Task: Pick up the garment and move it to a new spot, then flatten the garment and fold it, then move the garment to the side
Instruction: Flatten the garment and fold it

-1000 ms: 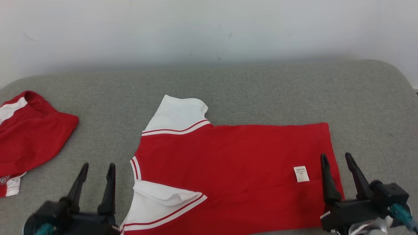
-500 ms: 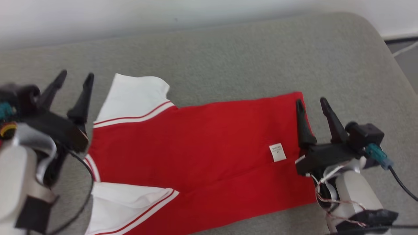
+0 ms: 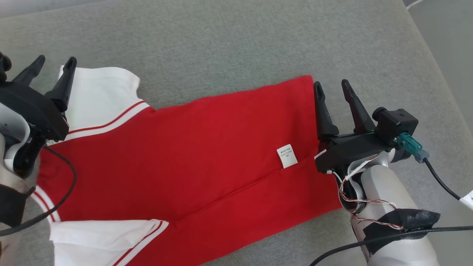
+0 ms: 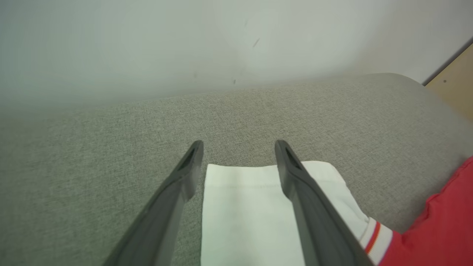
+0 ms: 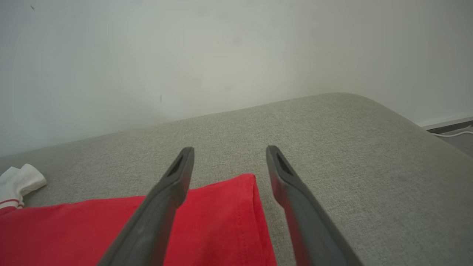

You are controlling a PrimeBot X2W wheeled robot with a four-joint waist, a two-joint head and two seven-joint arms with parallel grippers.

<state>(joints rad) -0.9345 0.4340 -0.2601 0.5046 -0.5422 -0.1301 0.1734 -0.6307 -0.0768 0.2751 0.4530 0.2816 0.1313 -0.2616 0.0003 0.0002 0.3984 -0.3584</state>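
- Spread flat on the grey upholstered surface [image 3: 221, 40] lies the red fabric shirt [image 3: 192, 147] with white, red-striped sleeves; small white label [image 3: 287, 156] faces up.
- The left gripper [image 3: 56, 59]: fingers wide apart, holding nothing, over the far white sleeve [image 4: 240, 207].
- The right gripper [image 3: 331, 83]: fingers wide apart, empty, either side of the hem's far corner.
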